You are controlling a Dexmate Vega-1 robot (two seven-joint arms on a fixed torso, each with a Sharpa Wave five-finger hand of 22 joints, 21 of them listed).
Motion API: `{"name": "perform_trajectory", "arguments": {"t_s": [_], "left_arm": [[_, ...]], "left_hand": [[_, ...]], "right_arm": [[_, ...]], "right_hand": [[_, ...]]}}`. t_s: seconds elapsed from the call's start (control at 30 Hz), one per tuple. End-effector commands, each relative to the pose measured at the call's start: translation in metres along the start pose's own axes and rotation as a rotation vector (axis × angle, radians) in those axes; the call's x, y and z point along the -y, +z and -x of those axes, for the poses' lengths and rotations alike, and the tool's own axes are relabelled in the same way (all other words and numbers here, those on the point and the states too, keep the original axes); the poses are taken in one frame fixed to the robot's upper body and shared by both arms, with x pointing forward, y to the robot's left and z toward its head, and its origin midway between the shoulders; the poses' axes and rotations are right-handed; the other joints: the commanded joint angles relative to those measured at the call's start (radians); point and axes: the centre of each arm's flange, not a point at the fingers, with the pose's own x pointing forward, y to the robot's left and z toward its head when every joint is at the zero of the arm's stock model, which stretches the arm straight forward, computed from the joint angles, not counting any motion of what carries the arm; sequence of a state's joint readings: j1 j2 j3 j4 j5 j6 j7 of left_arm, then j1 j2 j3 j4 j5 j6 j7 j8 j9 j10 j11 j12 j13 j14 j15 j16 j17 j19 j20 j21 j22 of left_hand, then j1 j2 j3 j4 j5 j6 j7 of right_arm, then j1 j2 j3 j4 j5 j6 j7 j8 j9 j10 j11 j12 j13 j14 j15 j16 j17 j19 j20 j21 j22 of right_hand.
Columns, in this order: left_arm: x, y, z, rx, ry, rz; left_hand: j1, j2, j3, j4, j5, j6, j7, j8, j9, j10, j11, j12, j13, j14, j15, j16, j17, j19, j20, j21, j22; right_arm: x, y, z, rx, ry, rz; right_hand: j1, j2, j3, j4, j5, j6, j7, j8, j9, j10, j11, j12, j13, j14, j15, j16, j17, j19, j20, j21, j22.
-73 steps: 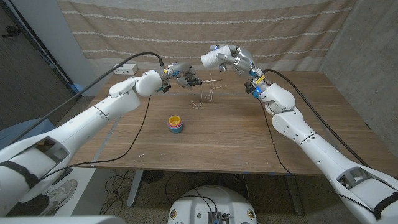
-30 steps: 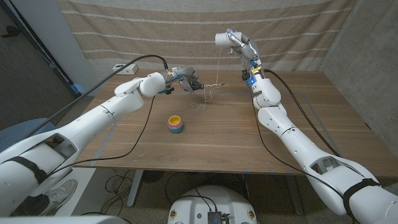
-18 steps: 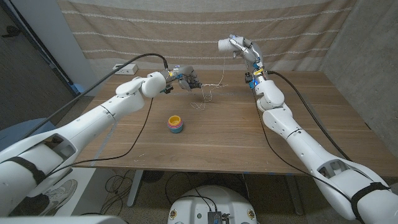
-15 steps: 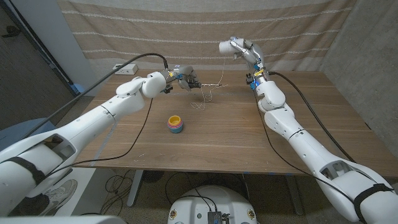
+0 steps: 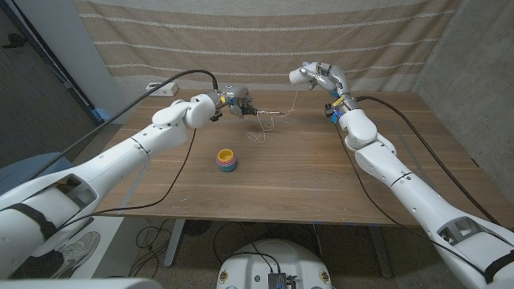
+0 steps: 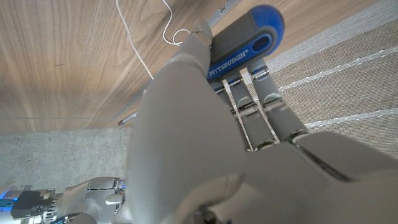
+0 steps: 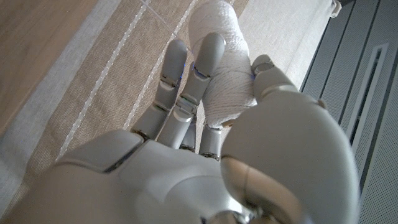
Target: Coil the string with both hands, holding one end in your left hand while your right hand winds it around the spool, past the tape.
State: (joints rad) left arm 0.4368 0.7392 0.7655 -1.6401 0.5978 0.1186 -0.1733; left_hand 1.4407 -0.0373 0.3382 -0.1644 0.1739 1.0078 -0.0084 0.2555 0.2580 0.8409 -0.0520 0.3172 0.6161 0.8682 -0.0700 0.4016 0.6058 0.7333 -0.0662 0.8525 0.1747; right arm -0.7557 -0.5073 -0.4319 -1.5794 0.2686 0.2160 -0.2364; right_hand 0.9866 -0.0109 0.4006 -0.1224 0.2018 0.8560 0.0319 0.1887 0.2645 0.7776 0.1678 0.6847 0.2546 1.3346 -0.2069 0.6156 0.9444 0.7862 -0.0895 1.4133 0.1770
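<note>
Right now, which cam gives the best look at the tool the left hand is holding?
Left wrist view: the blue-and-grey handle, printed PITTSBURGH, sits close up against the left hand, with white string over the table beside it. Head view shows it only as a small dark shape at that hand, thin shaft pointing right. In the right wrist view I can't make it out.

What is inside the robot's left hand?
The left hand grips a tool with a blue and grey handle marked PITTSBURGH. String trails on the table nearby. The fingers cover the rest of the tool.
</note>
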Motion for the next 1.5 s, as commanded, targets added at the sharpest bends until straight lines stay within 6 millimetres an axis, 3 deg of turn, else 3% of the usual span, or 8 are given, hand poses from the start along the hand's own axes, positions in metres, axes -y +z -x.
{"name": "perform_trajectory", "arguments": {"t_s": [0.03,0.27,0.93,1.27,1.33,1.43,1.5], "left_arm": [[0.006,-0.002,0.000,-0.039,-0.028,-0.063],[0.012,-0.005,0.000,-0.061,-0.051,-0.068],[0.044,-0.007,0.003,-0.052,-0.100,-0.038],[0.052,-0.007,0.004,-0.074,-0.119,-0.071],[0.054,-0.007,0.004,-0.078,-0.128,-0.074],[0.056,-0.007,0.004,-0.090,-0.148,-0.099],[0.057,-0.007,0.004,-0.096,-0.166,-0.112]], "left_hand": [[0.152,0.161,0.007,0.002,0.005,0.127,0.122,0.008,0.004,0.011,0.001,-0.006,0.003,0.054,-0.107,-0.001,0.000,0.006,-0.143,0.029,0.005],[0.151,0.161,0.007,0.003,0.005,0.125,0.122,0.007,0.005,0.011,0.002,-0.007,0.004,0.055,-0.107,-0.002,-0.001,0.006,-0.143,0.030,0.005],[0.149,0.161,0.010,0.003,0.007,0.107,0.115,-0.003,0.009,0.003,0.003,-0.021,-0.002,0.050,-0.110,-0.015,-0.012,0.006,-0.143,0.030,0.004],[0.144,0.161,0.013,0.003,0.012,0.048,0.111,-0.022,0.028,-0.052,0.010,-0.048,0.002,0.024,-0.102,-0.033,-0.019,-0.006,-0.137,0.023,0.001],[0.127,0.155,0.005,0.010,0.010,0.024,0.103,-0.030,0.033,-0.069,0.010,-0.059,-0.001,0.010,-0.098,-0.038,-0.021,-0.010,-0.134,0.022,0.002],[0.066,0.149,-0.018,0.032,0.007,-0.045,0.084,-0.057,0.029,-0.131,0.002,-0.098,-0.021,-0.071,-0.096,-0.089,-0.045,-0.049,-0.119,0.029,0.007],[-0.011,0.115,-0.046,0.049,0.003,-0.133,0.053,-0.076,0.025,-0.191,0.001,-0.123,-0.042,-0.148,-0.086,-0.155,-0.095,-0.100,-0.099,0.033,0.008]], "right_arm": [[0.004,-0.011,0.024,-0.104,-0.021,0.226],[0.000,-0.015,0.033,-0.167,0.001,0.341],[-0.007,-0.044,0.042,-0.374,0.129,0.416],[-0.012,-0.050,0.044,-0.447,0.170,0.452],[-0.013,-0.050,0.045,-0.453,0.169,0.464],[-0.014,-0.049,0.046,-0.455,0.168,0.478],[-0.015,-0.047,0.046,-0.457,0.169,0.496]], "right_hand": [[0.167,0.178,0.037,0.031,-0.001,0.175,0.080,0.004,-0.002,0.249,-0.149,0.121,0.309,0.003,-0.005,-0.001,0.004,0.004,-0.101,0.005,0.000],[0.166,0.178,0.038,0.031,-0.001,0.175,0.080,0.005,-0.002,0.247,-0.149,0.120,0.309,-0.001,-0.005,-0.002,0.006,0.004,-0.100,0.004,0.000],[0.167,0.183,0.041,0.031,-0.002,0.168,0.083,0.003,-0.006,0.247,-0.145,0.116,0.303,0.001,-0.005,-0.009,-0.006,0.010,-0.093,0.005,-0.001],[0.179,0.191,0.054,0.023,-0.015,0.159,0.101,0.000,-0.012,0.260,-0.127,0.098,0.264,0.010,-0.003,-0.029,-0.049,0.032,-0.070,0.006,-0.005],[0.179,0.190,0.057,0.023,-0.020,0.152,0.103,-0.002,-0.013,0.257,-0.127,0.093,0.256,0.008,0.000,-0.037,-0.061,0.037,-0.064,0.006,-0.006],[0.172,0.189,0.058,0.028,-0.024,0.150,0.101,-0.002,-0.015,0.256,-0.125,0.087,0.245,0.006,0.005,-0.043,-0.070,0.039,-0.055,0.003,-0.007],[0.163,0.186,0.058,0.032,-0.026,0.145,0.096,-0.003,-0.017,0.250,-0.124,0.080,0.235,-0.003,0.012,-0.049,-0.075,0.035,-0.046,-0.002,-0.008]]}}
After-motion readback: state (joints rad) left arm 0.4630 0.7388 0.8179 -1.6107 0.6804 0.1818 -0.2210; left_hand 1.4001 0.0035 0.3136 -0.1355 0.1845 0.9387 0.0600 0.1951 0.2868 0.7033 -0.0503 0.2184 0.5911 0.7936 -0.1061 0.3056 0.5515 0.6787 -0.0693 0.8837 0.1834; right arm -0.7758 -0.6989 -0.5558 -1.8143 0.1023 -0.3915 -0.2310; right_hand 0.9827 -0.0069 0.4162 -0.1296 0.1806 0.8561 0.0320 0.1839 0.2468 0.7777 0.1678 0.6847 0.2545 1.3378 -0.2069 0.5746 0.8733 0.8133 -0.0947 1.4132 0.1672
